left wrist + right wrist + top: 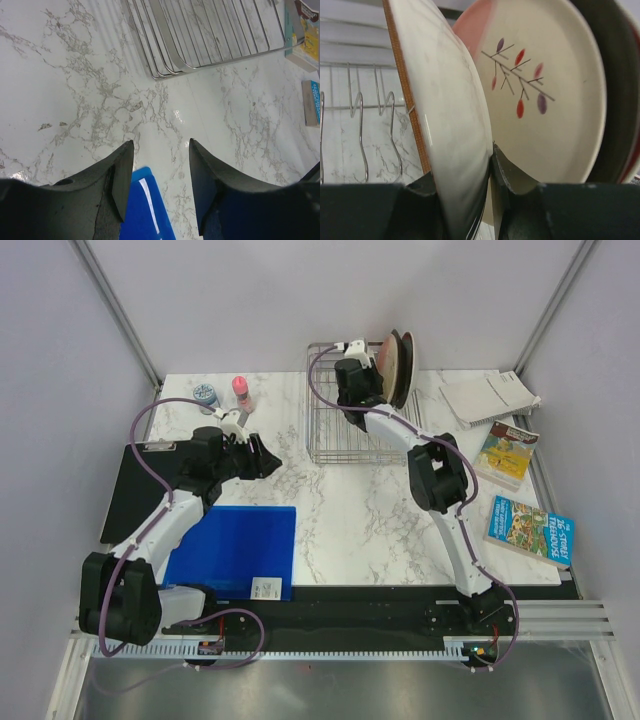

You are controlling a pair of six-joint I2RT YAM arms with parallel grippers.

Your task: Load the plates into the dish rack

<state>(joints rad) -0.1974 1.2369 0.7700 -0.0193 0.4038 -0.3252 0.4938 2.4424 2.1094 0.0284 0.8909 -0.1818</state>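
The dish rack (335, 435) stands at the back middle of the table, with plates (400, 365) upright at its right end. My right gripper (372, 368) reaches into it from the front right. In the right wrist view my right gripper (465, 170) is shut on the edge of a white plate (450, 115) with a brown patterned rim, held upright above the rack wires (360, 120). Just behind it stand the cream-pink twig plate (550, 115) and a dark-rimmed plate (620, 90). My left gripper (161, 145) hangs open and empty over bare marble, short of the rack's corner (170, 55).
A blue mat (235, 545) and a black clipboard (135, 490) lie at the front left, with a white card (266, 588). A pink bottle (242, 392) and a small tin (204, 394) stand at the back left. A notebook (490, 398) and two books (508, 452) (530, 530) lie on the right.
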